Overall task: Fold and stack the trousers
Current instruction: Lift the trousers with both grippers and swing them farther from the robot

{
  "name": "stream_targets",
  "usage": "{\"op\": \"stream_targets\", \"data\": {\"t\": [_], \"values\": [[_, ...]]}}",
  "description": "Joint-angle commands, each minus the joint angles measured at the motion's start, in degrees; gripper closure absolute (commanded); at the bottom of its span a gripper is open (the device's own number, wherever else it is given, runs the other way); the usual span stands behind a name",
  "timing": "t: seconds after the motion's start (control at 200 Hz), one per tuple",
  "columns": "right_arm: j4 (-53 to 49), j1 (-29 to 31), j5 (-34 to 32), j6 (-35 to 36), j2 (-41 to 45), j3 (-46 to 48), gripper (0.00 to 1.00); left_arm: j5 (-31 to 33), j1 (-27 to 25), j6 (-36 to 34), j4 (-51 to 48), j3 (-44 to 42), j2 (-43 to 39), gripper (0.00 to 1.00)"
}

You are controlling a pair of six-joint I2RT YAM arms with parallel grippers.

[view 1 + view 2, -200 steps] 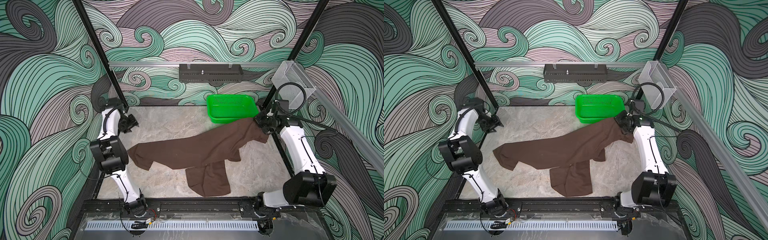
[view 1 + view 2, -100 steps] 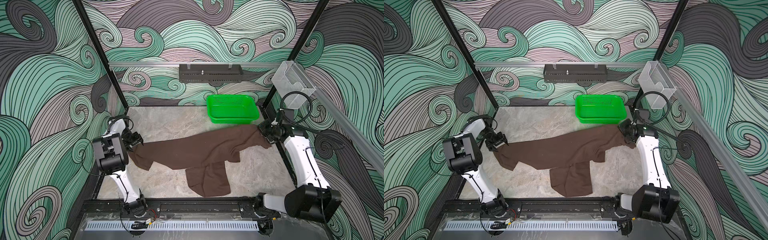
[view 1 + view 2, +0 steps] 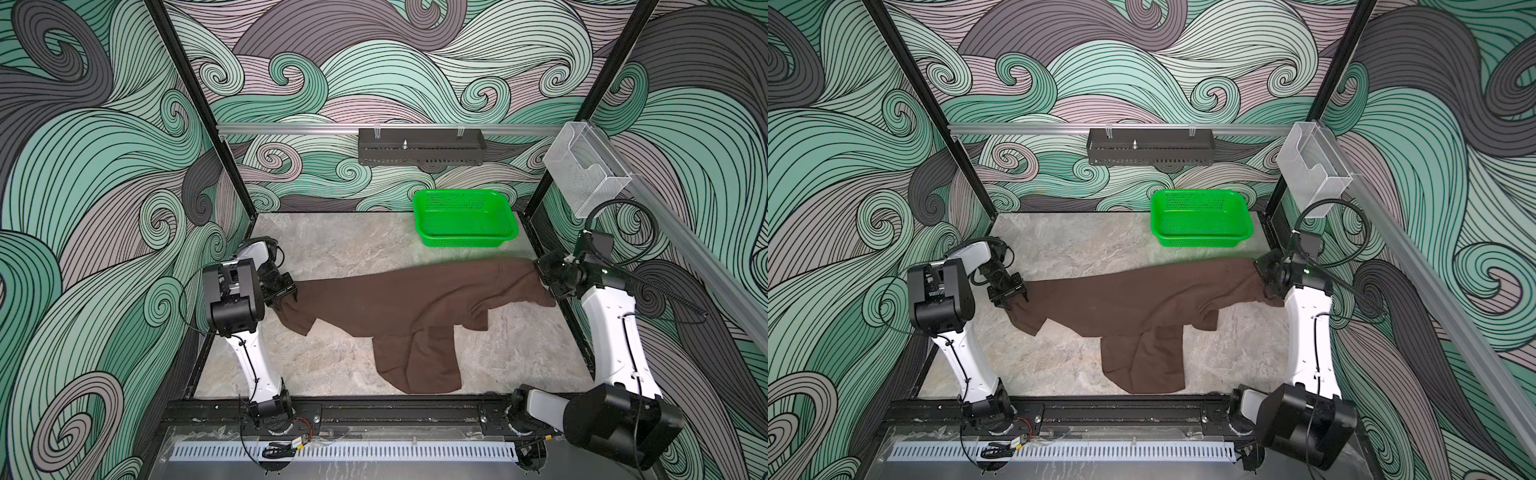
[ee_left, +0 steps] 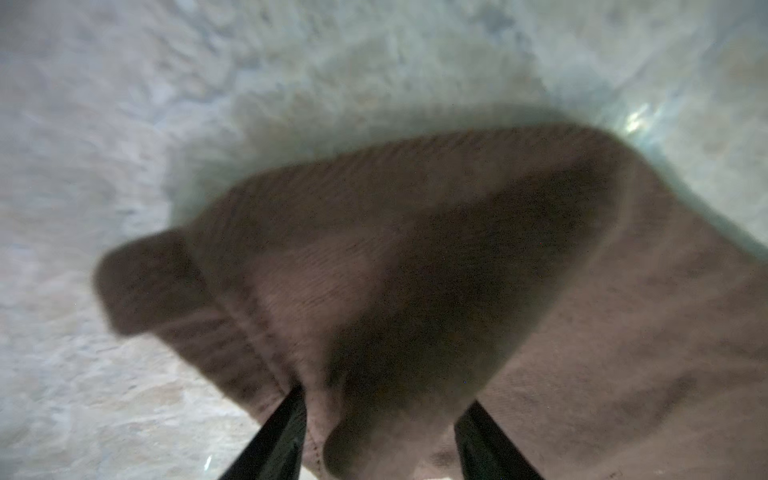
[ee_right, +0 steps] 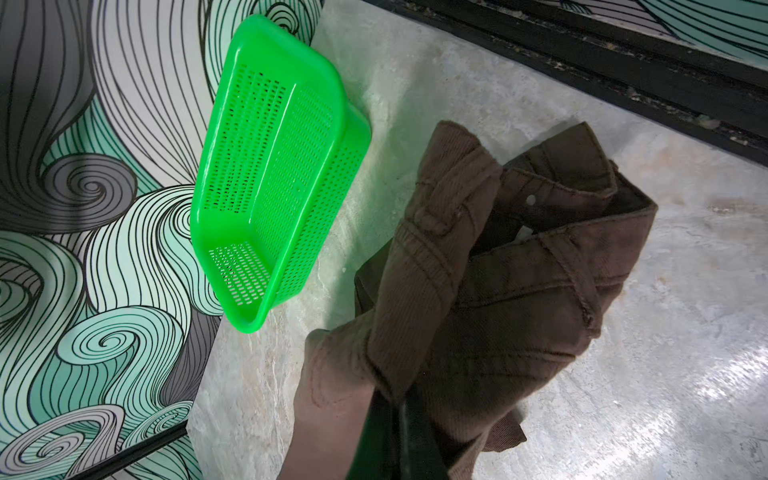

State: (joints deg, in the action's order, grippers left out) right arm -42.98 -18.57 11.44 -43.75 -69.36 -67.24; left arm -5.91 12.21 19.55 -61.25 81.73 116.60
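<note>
The right gripper (image 3: pixel 542 275), jaws pressed together on the waistband, holds the trousers (image 3: pixel 399 299) raised at 3 o'clock. At 9 o'clock the left gripper (image 4: pixel 386 395) has its jaws part-spread with a leg's hem bunched between them (whether they truly pinch it cannot be told). The other leg lies doubled toward 6 o'clock on the marbled grey table (image 3: pixel 332 249), with a basket (image 3: pixel 465 239) at 1 o'clock against swirl-patterned walls (image 3: pixel 104 187).
</note>
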Motion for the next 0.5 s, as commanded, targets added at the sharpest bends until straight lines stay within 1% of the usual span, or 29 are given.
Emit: {"op": "stream_targets", "data": {"t": [0.0,0.11,0.155,0.21,0.275,0.36,0.495], "values": [[0.98,-0.17,0.68,-0.54,0.49,0.12,1.0,1.45,-1.32,1.21,-0.04,1.57,1.71,0.5],[0.91,-0.15,0.82,-0.38,0.42,0.01,1.0,1.32,-2.78,1.49,-0.03,2.91,3.4,0.67],[0.95,-0.15,0.93,-0.4,0.43,0.01,1.0,1.24,-3.26,1.46,-0.17,3.58,4.07,0.77],[0.89,-0.15,1.28,-0.51,0.4,-0.07,1.0,1.11,-3.59,1.46,-0.4,4.64,4.68,0.85],[0.94,-0.04,1.79,-0.53,0.42,-0.16,1.0,1.25,-3.77,1.14,-0.88,6.39,4.38,1.0],[1.61,0.28,3.14,-0.98,0.36,-0.08,1.0,1.34,-3.78,0.01,-1.44,10.33,2.09,1.0],[3.35,2.32,5.75,-1.08,0.07,-0.76,1.0,1.31,-3.75,-2.59,-4.43,21.37,-2.78,1.0]]}}
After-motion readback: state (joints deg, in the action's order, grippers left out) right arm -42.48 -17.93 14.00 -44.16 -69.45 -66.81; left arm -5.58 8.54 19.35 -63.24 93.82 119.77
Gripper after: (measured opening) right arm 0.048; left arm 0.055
